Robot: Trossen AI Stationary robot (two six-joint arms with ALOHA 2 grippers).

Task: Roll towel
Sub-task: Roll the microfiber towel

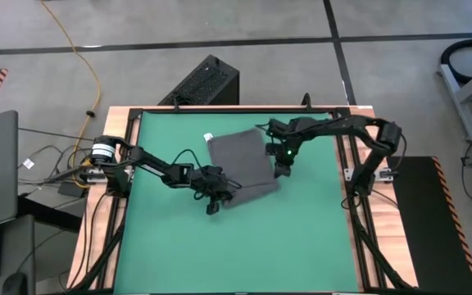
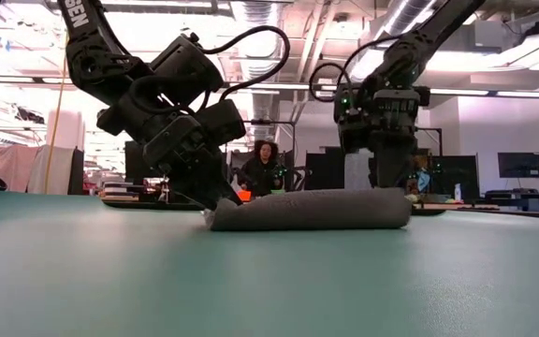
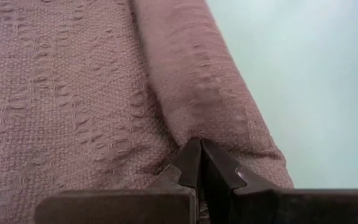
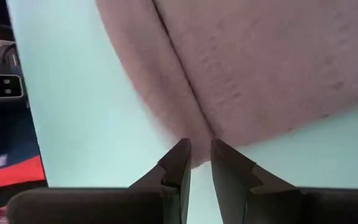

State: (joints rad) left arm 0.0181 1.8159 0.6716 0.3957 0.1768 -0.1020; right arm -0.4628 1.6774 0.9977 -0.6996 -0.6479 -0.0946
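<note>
Seen from above, a wooden-edged table covered by a flat green mat (image 1: 301,238) is filling the middle of the frame. Toward the left of the mat, the left arm is reaching in from the table's left edge, and the left gripper (image 1: 214,202) is resting at the lower left corner of the towel, just below centre. Its fingers (image 3: 194,168) are clenched tight together with their tips pressing against the rolled edge of the cloth; whether any cloth is pinched between them cannot be told.

At the centre, slightly above the middle, the dark charcoal-grey rectangular soft towel (image 1: 240,160) is lying on the mat, tilted, with a small white tag (image 1: 207,137) at its upper left corner. Its lower edge is curling into a short roll, which in the low view is showing as a thick grey tube (image 2: 312,210) lying on the mat.

Toward the right, the right arm is coming in from the table's right edge, and the right gripper (image 1: 283,169) is standing at the towel's right edge. Its fingers (image 4: 176,165) are parted a little, released, holding nothing, with the roll's end just beyond the tips.

In the low view, a person (image 2: 266,168) is sitting in the room behind the table.
</note>
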